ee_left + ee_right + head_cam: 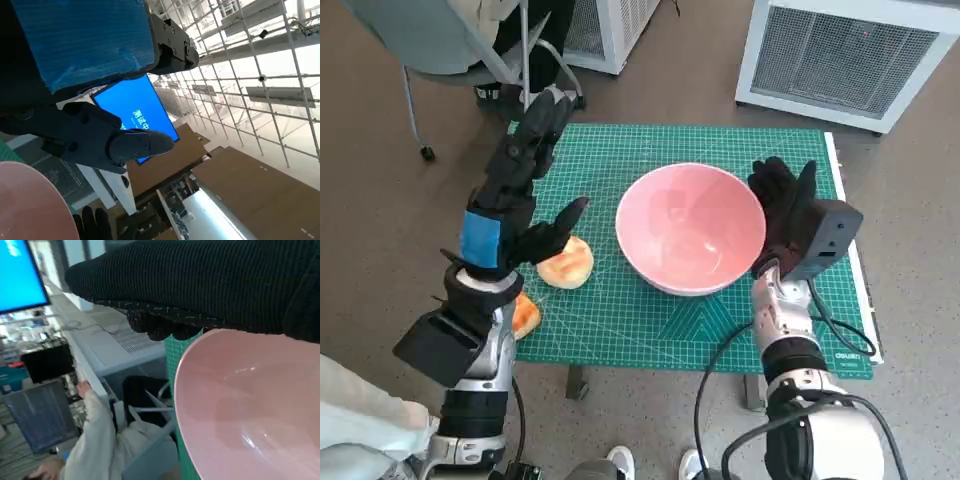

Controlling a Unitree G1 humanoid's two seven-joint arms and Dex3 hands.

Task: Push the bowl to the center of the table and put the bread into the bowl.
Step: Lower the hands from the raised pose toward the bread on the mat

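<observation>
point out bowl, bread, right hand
bowl (691, 228): head view, inner wall.
bread (568, 265): head view, top of the roll.
right hand (782, 203): head view, back of the glove.

- one pink bowl (691, 228), sitting on the green mat (620, 160)
- two pieces of bread: one (566, 263) just left of the bowl, another (525, 315) at the mat's front edge
- just the one mat
- two white grilled units (845, 55) on the floor
- one chair (450, 45)
</observation>
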